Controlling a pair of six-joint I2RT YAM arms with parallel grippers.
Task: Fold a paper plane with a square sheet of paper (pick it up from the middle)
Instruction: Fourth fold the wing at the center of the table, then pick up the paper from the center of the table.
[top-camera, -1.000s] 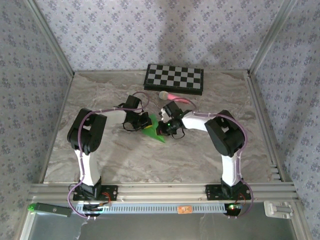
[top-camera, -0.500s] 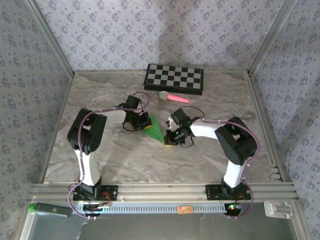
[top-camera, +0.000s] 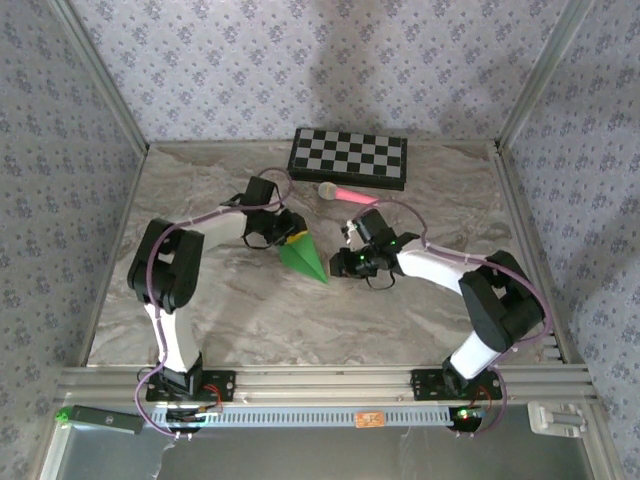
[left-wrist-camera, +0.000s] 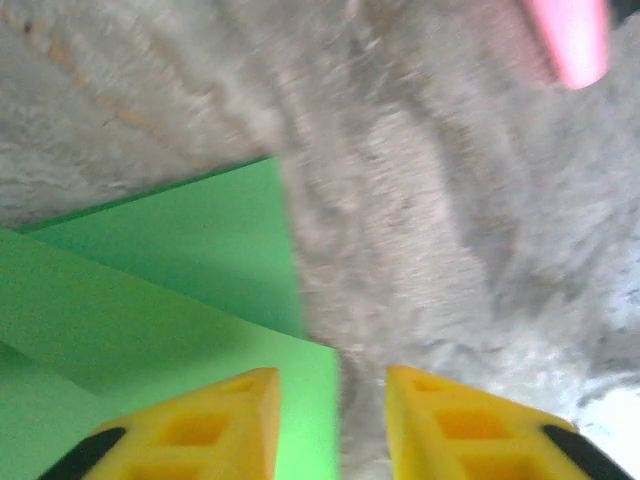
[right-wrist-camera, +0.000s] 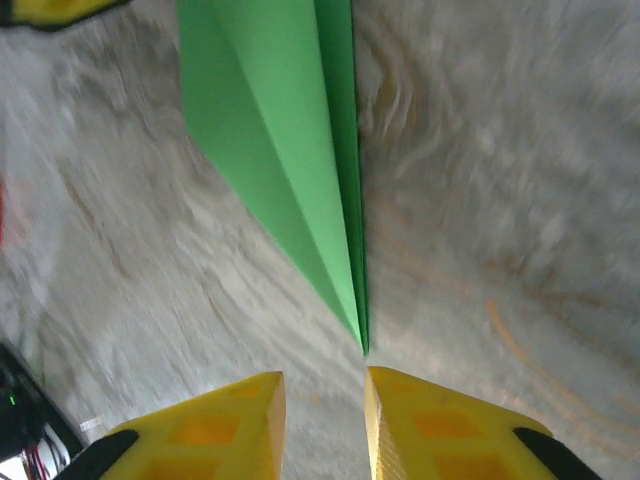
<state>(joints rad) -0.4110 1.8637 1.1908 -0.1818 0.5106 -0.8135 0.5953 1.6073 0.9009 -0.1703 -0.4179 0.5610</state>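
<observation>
The green paper plane (top-camera: 304, 259) lies flat on the marble table as a slim dart, its tip pointing toward the near right. In the right wrist view the paper plane (right-wrist-camera: 290, 150) shows lengthwise creases, and its tip ends just ahead of my right gripper (right-wrist-camera: 323, 430), which is open with nothing between its fingers. From above, the right gripper (top-camera: 342, 266) sits just right of the tip. My left gripper (top-camera: 288, 237) is open at the plane's wide back end. In the left wrist view the green paper (left-wrist-camera: 170, 300) lies under the left gripper (left-wrist-camera: 333, 425), one finger over its edge.
The checkered board (top-camera: 348, 157) lies at the back of the table. The pink-handled microphone (top-camera: 345, 192) rests in front of it, just behind the right arm; its pink handle (left-wrist-camera: 570, 40) also appears in the left wrist view. Patterned walls enclose the table.
My right gripper has drawn back to the right, off the green paper, leaving the dart's tip uncovered. The left gripper has shifted slightly toward the back, staying at the plane's wide end.
</observation>
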